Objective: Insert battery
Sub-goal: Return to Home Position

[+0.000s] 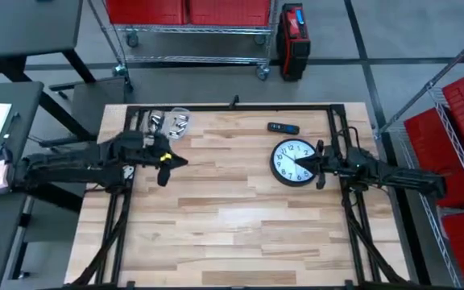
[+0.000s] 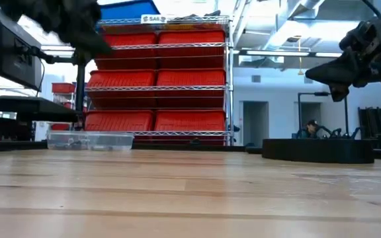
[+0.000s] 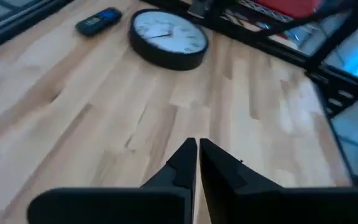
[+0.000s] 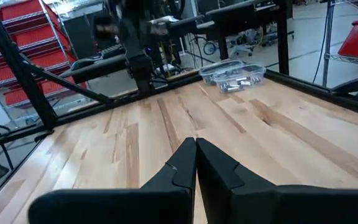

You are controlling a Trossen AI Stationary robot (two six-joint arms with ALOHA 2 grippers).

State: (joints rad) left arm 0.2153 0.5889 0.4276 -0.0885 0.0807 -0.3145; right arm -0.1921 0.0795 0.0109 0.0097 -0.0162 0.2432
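High view first: the left gripper [image 1: 182, 161] hangs above the table's left side, just nearer than the clear bins [image 1: 170, 121] at the far edge, where the batteries [image 4: 236, 81] lie. Its fingers are pressed together, holding nothing. The right gripper [image 1: 304, 163] hovers over the wall clock [image 1: 284, 153], fingers likewise pinched closed and empty. A remote [image 1: 283, 128] lies just beyond the clock.
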